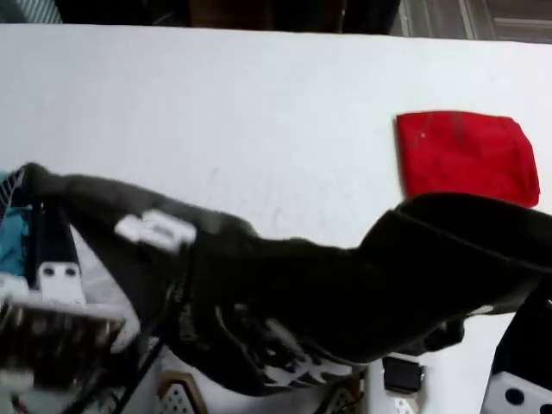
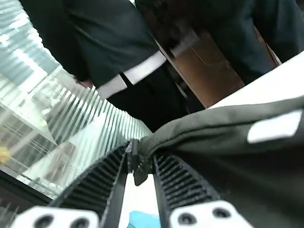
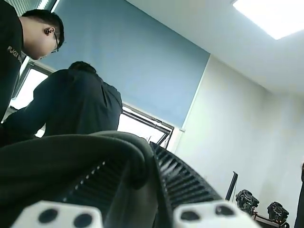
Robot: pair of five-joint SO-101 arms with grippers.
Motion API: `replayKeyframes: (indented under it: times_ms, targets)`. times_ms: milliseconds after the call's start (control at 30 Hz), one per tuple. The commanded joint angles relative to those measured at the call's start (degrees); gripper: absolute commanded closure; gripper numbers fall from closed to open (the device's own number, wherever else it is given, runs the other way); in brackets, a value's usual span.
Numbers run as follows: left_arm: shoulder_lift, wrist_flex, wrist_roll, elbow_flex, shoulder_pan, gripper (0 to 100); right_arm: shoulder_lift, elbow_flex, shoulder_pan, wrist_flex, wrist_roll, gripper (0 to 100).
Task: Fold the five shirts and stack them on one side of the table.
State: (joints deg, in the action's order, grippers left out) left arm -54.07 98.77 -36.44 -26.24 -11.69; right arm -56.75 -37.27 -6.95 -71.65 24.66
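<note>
A black shirt [image 1: 285,293] hangs stretched across the front of the table, lifted off it, with a white label [image 1: 155,229] near its left end. My left gripper [image 2: 140,167] is shut on one edge of the black shirt [image 2: 228,156]; in the high view that pinch sits at the far left [image 1: 33,177]. My right gripper [image 3: 142,171] is shut on another part of the black shirt [image 3: 61,161], at the right edge of the high view. A folded red shirt [image 1: 466,157] lies flat at the table's right.
The white table [image 1: 216,112] stretches bare behind the shirt. A bit of blue cloth [image 1: 10,233] shows at the left edge. The arm bases [image 1: 60,328] stand along the front edge.
</note>
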Motion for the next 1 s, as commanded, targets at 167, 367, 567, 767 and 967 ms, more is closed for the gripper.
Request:
replayKeyframes:
  times_ms: [167, 367, 567, 767, 967]
  targets:
    - [-5.1, -1.8, -0.6, 0.4, -6.2, 97, -4.3, 0.0, -0.2, 0.7, -0.4, 97.9]
    - [-6.2, -1.8, -2.8, 1.1, -9.0, 97, -3.5, 3.8, -0.2, 1.8, -0.4, 97.9]
    - [-1.8, -11.4, -2.6, 11.5, -9.0, 97, 3.5, 13.6, -0.2, 8.0, -2.4, 97.9]
    - [6.8, -21.5, -2.5, 18.7, -8.7, 97, 12.8, 22.8, -0.2, 14.6, -2.5, 97.9]
    - [19.2, -25.4, -2.7, 20.7, -1.1, 97, 22.6, 30.9, 3.7, 20.4, -2.5, 97.9]
